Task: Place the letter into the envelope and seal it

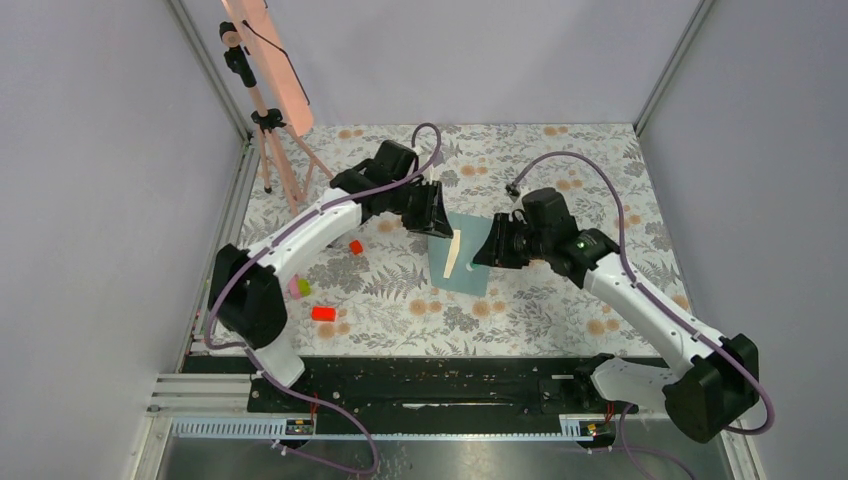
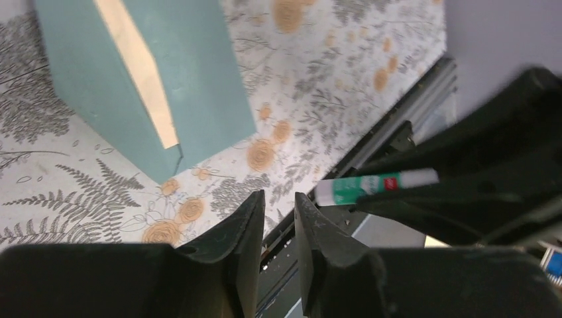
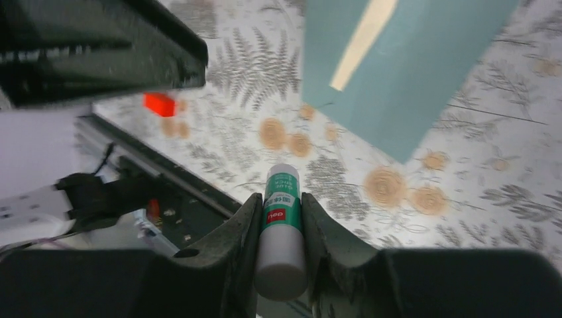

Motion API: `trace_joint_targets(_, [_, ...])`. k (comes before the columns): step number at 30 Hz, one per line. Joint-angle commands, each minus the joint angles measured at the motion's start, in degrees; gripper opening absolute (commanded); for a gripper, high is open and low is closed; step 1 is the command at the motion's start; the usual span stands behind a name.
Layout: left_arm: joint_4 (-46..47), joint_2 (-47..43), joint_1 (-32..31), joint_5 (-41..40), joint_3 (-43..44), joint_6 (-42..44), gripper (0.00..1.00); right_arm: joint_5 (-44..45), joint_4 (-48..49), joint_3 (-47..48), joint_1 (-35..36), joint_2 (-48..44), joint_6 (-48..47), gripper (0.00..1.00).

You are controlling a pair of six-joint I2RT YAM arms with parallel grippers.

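The teal envelope (image 1: 463, 262) lies flat on the floral table; it also shows in the left wrist view (image 2: 199, 73) and the right wrist view (image 3: 424, 73). A narrow strip of the tan letter (image 1: 453, 253) shows on it, the rest hidden under teal paper (image 2: 142, 76) (image 3: 361, 43). My right gripper (image 1: 487, 250) (image 3: 281, 205) is shut on a green and white glue stick (image 3: 281, 218), held above the right part of the envelope; the stick also shows in the left wrist view (image 2: 374, 185). My left gripper (image 1: 432, 212) (image 2: 278, 205) hovers at the envelope's far left corner, its jaws a narrow gap apart and empty.
Two red blocks (image 1: 355, 246) (image 1: 323, 313) and a pink and green block (image 1: 298, 287) lie left of the envelope. A tripod with a salmon panel (image 1: 268, 60) stands at the back left. The black rail (image 1: 440, 385) runs along the near edge.
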Motion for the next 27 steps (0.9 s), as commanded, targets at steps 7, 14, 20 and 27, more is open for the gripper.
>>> trace_joint_targets(7, [9.80, -11.34, -0.48, 7.96, -6.47, 5.14, 0.58, -24.01, 3.71, 5.46, -4.86, 7.26, 10.73, 0.00])
trace_joint_targets(14, [18.07, -13.81, -0.70, 7.22, -14.17, 2.72, 0.81, -27.29, 9.40, 3.45, -6.56, 8.48, 16.80, 0.00])
trace_joint_targets(20, [23.90, -15.59, -1.02, 12.35, -19.03, 2.98, 0.76, -31.04, 13.63, 2.05, -7.59, 9.54, 21.63, 0.00])
trace_joint_targets(27, [24.18, -14.46, -2.27, 15.12, -17.97, 3.72, 0.72, -35.31, 19.44, 0.98, -7.95, 11.06, 26.45, 0.00])
